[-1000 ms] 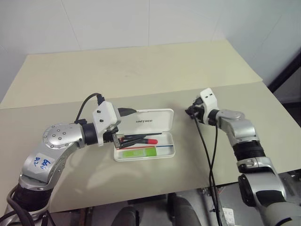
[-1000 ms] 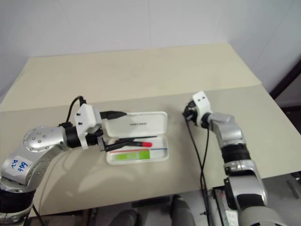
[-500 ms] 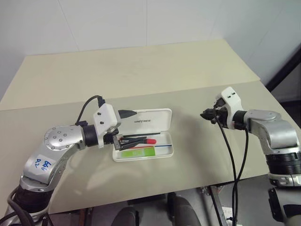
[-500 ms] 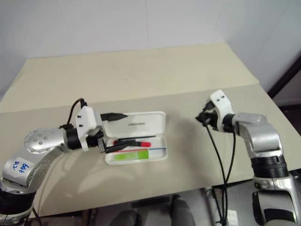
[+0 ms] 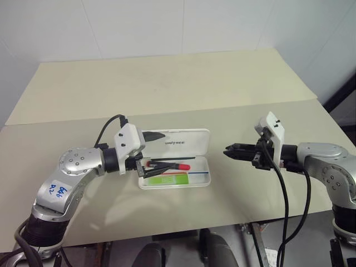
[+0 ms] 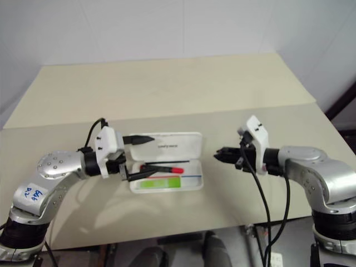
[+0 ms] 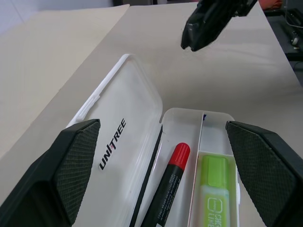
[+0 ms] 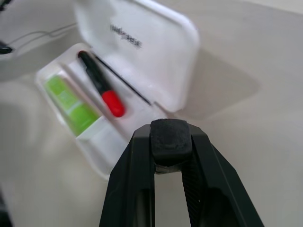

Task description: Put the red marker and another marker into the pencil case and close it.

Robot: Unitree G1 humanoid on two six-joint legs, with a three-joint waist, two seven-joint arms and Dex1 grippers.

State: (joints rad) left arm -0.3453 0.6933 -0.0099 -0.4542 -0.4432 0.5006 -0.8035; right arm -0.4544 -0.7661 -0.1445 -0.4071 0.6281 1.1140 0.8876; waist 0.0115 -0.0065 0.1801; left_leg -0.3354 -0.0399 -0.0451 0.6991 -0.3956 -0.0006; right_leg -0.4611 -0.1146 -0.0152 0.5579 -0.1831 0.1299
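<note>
The bench [image 5: 167, 78] is a wide beige top with a seam running across it, and its near corners are cut off from sight. On it, a little left of the middle, the case [image 5: 181, 143] lies open, its lid with dark lettering tipped back to the far side. The green highlighter [image 5: 165, 179] lies along the near compartment of the tray. The red marker [image 5: 172, 166] lies just beyond it, red cap to the right; its black barrel end is partly hidden behind the lower finger of the left claw.

The left claw [image 5: 153, 150] reaches in almost level from the left, spread wide over the left end of the case, gripping nothing. The right claw [image 5: 231, 151] hovers to the right of the case, well apart from it, pointing left toward it, fingers pinched on a dark object.
</note>
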